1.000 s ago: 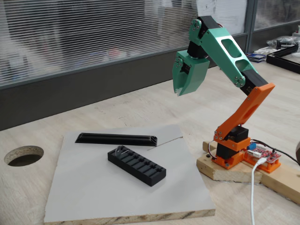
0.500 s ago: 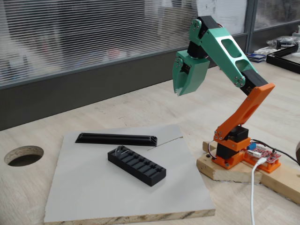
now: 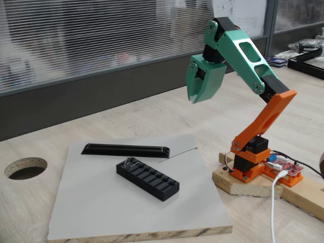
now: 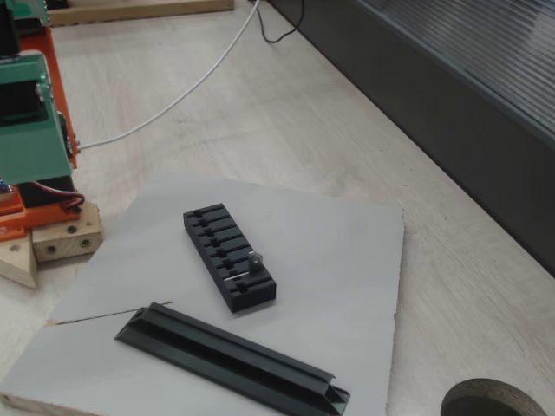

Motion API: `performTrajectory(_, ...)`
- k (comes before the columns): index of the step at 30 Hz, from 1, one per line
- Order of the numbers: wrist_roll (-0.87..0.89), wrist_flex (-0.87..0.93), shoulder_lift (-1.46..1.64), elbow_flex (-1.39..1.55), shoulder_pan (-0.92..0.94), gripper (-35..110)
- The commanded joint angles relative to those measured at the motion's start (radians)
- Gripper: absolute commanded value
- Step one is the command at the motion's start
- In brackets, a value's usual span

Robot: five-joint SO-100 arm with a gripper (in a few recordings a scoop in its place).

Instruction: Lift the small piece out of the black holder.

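The black holder (image 3: 148,178) (image 4: 229,256) lies at an angle on a grey board (image 3: 101,212) (image 4: 347,260). The small piece (image 3: 130,162) (image 4: 255,258), a tiny silvery bit, stands up out of a slot near one end of the holder. My green gripper (image 3: 193,100) hangs high in the air, up and to the right of the holder in a fixed view and far from it. Its fingers point down, look shut, and hold nothing. Part of the green arm (image 4: 30,130) shows at the left edge of a fixed view.
A longer black rail (image 3: 126,150) (image 4: 232,357) lies on the board beside the holder. The arm's orange base sits on a wooden block (image 3: 238,183) right of the board, with a white cable (image 3: 273,212). A round hole (image 3: 25,167) (image 4: 490,400) is cut in the tabletop.
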Motion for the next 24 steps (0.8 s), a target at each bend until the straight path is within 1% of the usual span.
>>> performTrajectory(1,0.020,0.020,0.014,-0.011,0.008,6)
performTrajectory(12,0.023,0.008,0.011,-0.011,0.003,7)
performTrajectory(19,0.025,0.008,-0.144,-0.014,-0.012,7)
performTrajectory(24,0.026,0.008,-0.206,-0.021,-0.158,7)
